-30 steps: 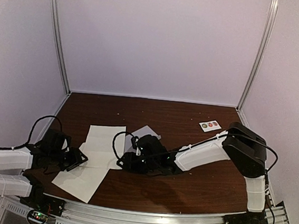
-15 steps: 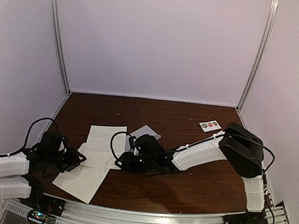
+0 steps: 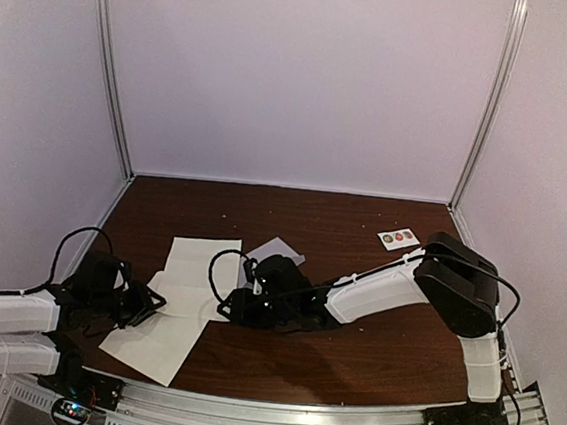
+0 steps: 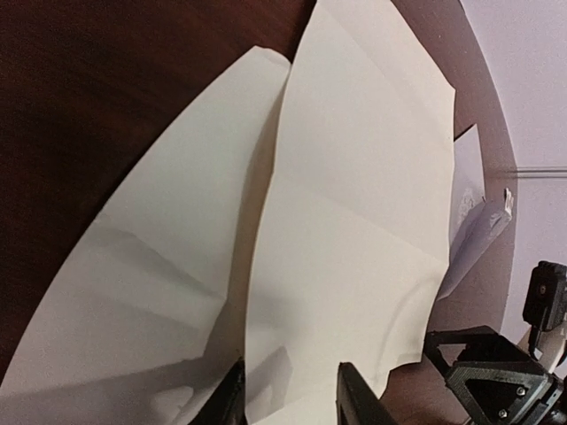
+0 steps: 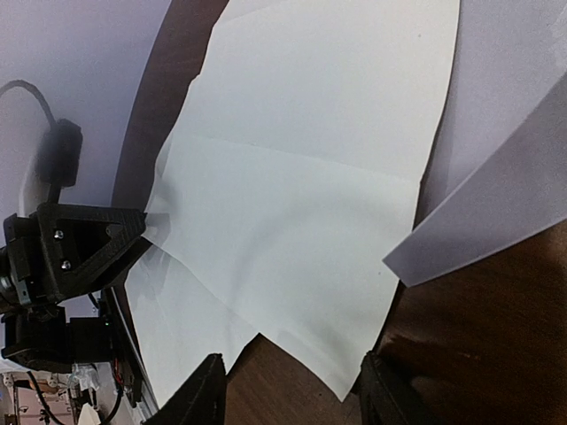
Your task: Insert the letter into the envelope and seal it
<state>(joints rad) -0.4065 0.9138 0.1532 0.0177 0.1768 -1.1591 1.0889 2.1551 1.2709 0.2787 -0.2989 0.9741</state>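
Two plain white letter sheets overlap at the table's left: an upper one (image 3: 198, 268) and a lower one (image 3: 153, 343). The pale grey envelope (image 3: 278, 248) lies beside them, partly hidden under my right arm; its edge shows in the right wrist view (image 5: 505, 204) and the left wrist view (image 4: 469, 232). My left gripper (image 3: 152, 301) is open at the sheets' left edge, its fingers (image 4: 229, 403) either side of the upper sheet's (image 4: 354, 221) corner. My right gripper (image 3: 226, 305) is open, low over the upper sheet's (image 5: 310, 177) right corner, fingers (image 5: 205, 390) apart.
A small white card of round stickers (image 3: 399, 238) lies at the back right. White walls and metal posts (image 3: 112, 65) enclose the table. A metal rail (image 3: 275, 408) runs along the near edge.
My right gripper has shifted slightly left toward the sheets. My left arm has barely moved, with its gripper still at the sheets' left edge. The papers have barely moved.
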